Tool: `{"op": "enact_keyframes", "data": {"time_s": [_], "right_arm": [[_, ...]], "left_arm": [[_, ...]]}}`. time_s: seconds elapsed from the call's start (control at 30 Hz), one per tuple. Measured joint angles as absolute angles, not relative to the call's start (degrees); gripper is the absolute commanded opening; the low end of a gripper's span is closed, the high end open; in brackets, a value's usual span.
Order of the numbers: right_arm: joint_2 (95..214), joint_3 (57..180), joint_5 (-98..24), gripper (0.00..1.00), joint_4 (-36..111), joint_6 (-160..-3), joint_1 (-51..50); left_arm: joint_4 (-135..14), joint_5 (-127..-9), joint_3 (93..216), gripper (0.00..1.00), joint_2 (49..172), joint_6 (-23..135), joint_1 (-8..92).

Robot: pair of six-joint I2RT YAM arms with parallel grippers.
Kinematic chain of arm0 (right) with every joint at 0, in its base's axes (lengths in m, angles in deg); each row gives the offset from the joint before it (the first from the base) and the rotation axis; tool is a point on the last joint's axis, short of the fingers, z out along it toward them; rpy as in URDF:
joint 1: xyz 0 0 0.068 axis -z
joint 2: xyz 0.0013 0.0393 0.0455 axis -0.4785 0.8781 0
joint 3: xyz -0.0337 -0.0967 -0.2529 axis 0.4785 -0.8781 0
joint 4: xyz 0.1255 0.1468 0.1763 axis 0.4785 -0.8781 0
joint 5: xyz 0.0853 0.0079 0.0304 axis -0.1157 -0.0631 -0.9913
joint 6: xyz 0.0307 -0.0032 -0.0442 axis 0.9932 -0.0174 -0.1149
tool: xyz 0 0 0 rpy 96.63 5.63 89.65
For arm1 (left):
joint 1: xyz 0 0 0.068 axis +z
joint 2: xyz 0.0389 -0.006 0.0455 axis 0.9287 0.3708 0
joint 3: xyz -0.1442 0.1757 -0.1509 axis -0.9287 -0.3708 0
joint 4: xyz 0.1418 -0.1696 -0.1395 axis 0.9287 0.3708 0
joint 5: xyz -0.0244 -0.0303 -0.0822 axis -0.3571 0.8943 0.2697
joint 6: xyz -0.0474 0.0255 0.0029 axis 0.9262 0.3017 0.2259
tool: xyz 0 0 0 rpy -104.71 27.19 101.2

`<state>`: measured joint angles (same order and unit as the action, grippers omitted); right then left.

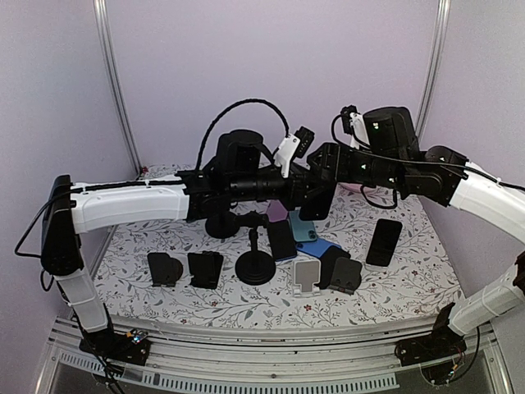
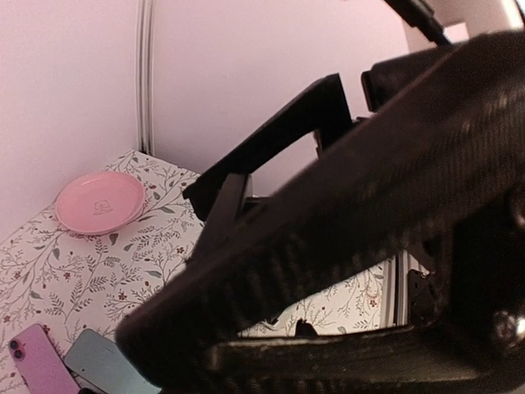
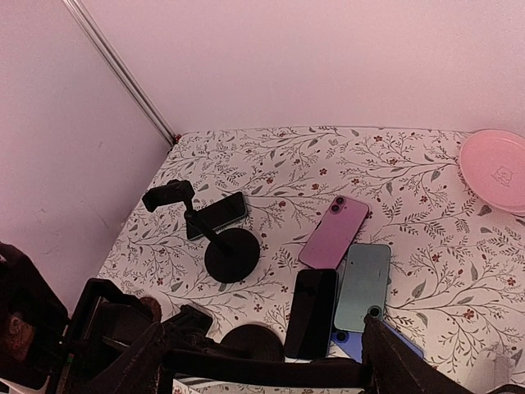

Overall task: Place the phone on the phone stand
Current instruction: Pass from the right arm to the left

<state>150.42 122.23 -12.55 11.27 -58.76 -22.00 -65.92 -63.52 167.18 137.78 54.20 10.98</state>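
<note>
While both arms reach over the flowered table (image 1: 414,283) and cross above its middle, the phones lie flat on it in a cluster beneath them. Seen from its own wrist, the right tool (image 3: 271,332) has its fingers (image 3: 392,361) spread wide apart with something dark held between them, and it hangs over the near end of that cluster. A black phone (image 3: 312,312) lies just ahead of it, side by side with a teal phone (image 3: 363,286). A purple phone (image 3: 334,231) lies just beyond the two, and a blue phone (image 3: 349,343) peeks out from under the teal one. A round-based stand (image 3: 232,254) stands upright near them (its clamp head leans off to one side), with another dark phone (image 3: 217,213) flat behind its stem. A pink plate (image 3: 496,168) sits at the edge of that view. The left tool (image 1: 308,199) is lost among the crossed arms from above. Its own camera is filled with blurred black parts, but its fingers are partly open. A white stand (image 1: 307,275) stands near the front edge.
</note>
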Motion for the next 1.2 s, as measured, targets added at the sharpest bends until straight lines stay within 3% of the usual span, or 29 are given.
{"op": "enact_keyframes", "data": {"time_s": [0.17,0.4,0.47,0.63,0.8,0.9,1.2], "right_arm": [[150.4,123.2,-12.5,0.24,11.1,-59.2,-21.8],[150.4,123.7,-12.6,0.25,11.1,-59.4,-21.7],[150.2,123.7,-12.7,0.31,11.1,-59.4,-21.7],[149.9,123.7,-13.3,0.69,10.7,-59.9,-21.7],[149.9,123.7,-13.4,0.9,10.5,-60.0,-21.7],[149.9,123.7,-13.0,0.95,10.6,-59.9,-21.8],[150.0,122.9,-11.4,0.95,9.5,-59.7,-22.2]], "left_arm": [[-66.3,-62.3,166.3,0.34,137.8,54.7,11.0],[-66.5,-62.2,165.6,0.12,137.8,55.2,11.0],[-66.6,-62.4,165.6,0.0,137.8,55.3,11.2],[-67.0,-62.1,165.4,0.0,137.8,55.5,11.4],[-67.0,-62.2,165.4,0.0,137.8,55.4,11.4],[-65.9,-62.4,165.4,0.0,137.8,55.3,11.3],[-64.4,-63.4,165.4,0.0,137.8,55.2,11.3]]}}
